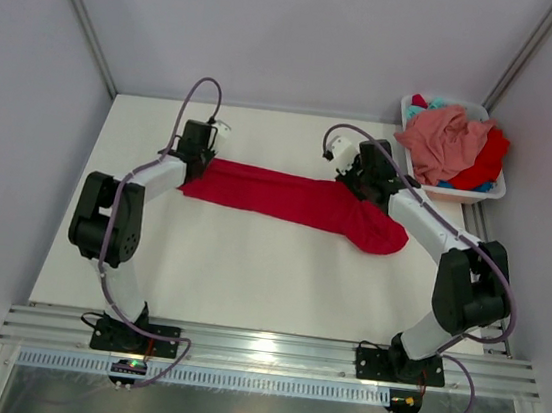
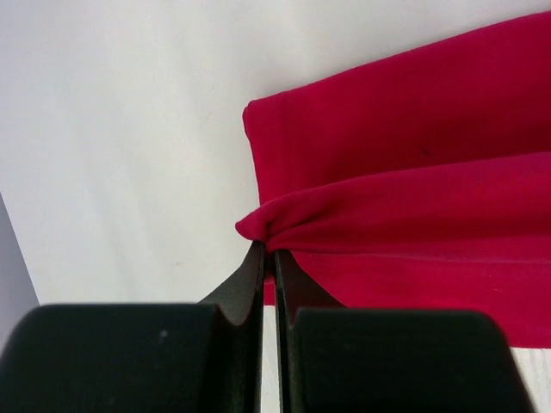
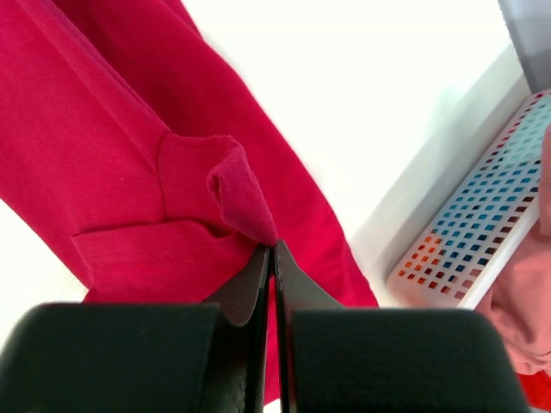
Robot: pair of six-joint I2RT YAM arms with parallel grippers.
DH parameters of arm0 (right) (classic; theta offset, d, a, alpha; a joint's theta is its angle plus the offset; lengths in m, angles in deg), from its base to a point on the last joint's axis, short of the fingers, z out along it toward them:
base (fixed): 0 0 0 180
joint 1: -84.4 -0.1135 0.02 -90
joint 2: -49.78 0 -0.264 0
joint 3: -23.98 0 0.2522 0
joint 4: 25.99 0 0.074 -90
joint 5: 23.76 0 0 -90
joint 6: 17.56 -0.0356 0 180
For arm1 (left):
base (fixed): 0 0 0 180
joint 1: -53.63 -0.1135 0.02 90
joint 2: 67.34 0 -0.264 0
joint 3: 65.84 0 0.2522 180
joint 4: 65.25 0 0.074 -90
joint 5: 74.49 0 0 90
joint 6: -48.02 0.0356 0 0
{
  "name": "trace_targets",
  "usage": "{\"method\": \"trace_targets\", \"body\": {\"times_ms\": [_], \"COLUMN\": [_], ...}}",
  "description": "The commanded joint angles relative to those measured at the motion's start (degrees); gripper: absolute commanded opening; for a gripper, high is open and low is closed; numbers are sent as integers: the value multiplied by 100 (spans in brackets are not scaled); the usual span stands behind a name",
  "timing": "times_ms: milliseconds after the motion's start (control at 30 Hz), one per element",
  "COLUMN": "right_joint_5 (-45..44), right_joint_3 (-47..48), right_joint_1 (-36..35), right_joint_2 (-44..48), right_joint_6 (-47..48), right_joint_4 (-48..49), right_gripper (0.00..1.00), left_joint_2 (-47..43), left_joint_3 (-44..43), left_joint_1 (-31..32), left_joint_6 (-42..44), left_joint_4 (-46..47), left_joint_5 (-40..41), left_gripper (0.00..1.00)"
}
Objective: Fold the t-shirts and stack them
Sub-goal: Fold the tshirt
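Across the far half of the white table (image 1: 248, 274) lies the bright red cotton t-shirt (image 1: 297, 201), drawn out into a long, narrow band between my two arms. My left gripper (image 2: 267, 254) is closed tight on a pinched ridge of cloth at the band's left end, and my right gripper (image 3: 271, 249) is likewise clamped on a small peak of fabric near the right end. Neither has any gap between its fingers beyond the cloth itself. I judge the task to be at an early stage: this one shirt looks partly folded lengthwise, with a layer lying over another, but it is not yet a compact square, and no stack exists anywhere on the table. A salmon pink shirt (image 1: 445, 142), another red garment (image 1: 485, 162) and a bit of teal cloth (image 1: 438, 104) wait heaped in the white plastic basket (image 1: 458, 197) at the far right corner. My red shirt's long axis runs left to right, tilting slightly nearer my bases at the right, where a rounded end bulges past my right fingers. I cannot tell which end is the collar.
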Motion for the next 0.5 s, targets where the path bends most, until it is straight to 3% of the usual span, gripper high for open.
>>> {"method": "trace_targets", "body": {"times_ms": [0,233,467], "right_joint_5": [99,389,424], "right_joint_3": [382,436,375], "right_joint_1": [15,15,15], "right_joint_2": [-161,-347,-487], "right_joint_6": [-95,-210,-201], "right_joint_4": [10,-500,-738], "right_gripper": [3,3,5], "left_joint_2": [109,215,311], "left_joint_3": [-254,-536,-869], "left_joint_1": [-56,-64,-56], "left_joint_6": [33,173,-19], "left_joint_4": [304,-118,-609], "left_joint_5": [102,40,-338], "left_gripper": [0,0,8]}}
